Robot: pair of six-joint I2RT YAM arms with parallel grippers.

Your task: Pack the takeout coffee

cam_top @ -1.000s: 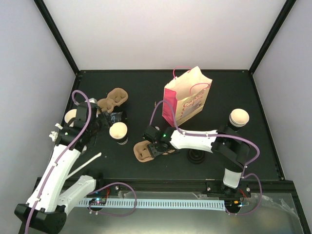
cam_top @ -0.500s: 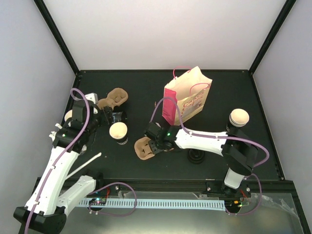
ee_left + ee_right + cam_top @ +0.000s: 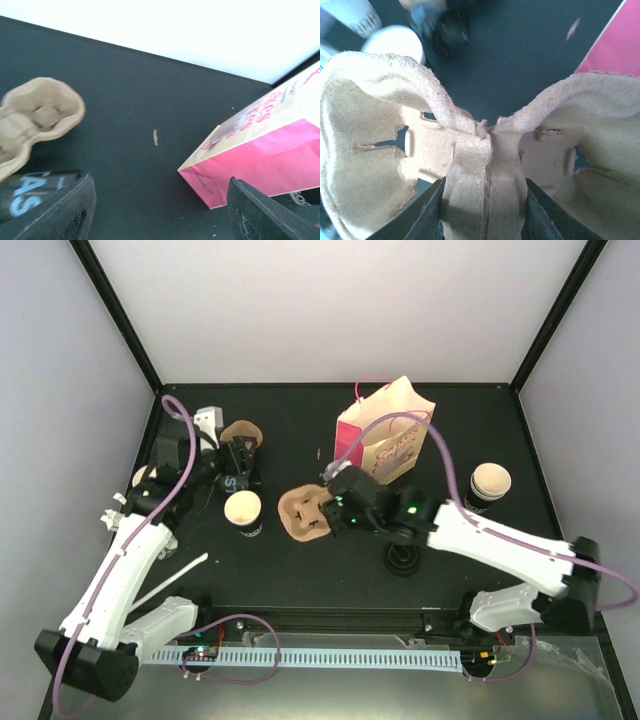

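Left gripper point(image 3: 160, 215): jaws spread wide with nothing between them, beside the far tray point(image 3: 37, 112).
Right gripper point(image 3: 485, 210): fingers point(image 3: 427, 212) clamped on the middle ridge of the held tray point(image 3: 470, 150), between its 2 empty pockets.
Held tray position: between the near cup point(image 3: 243, 508) and the pink bag point(image 3: 385, 445).
Cups: 3, all standing on the table point(image 3: 300, 420) and outside the trays. The right cup point(image 3: 490, 480) is well apart. The left cup point(image 3: 145, 478) is partly hidden by the left arm.
Writing: pale-blue "AS" on a black item point(image 3: 30, 200) just beside the far tray. The bag's pink lettering is only partly legible.
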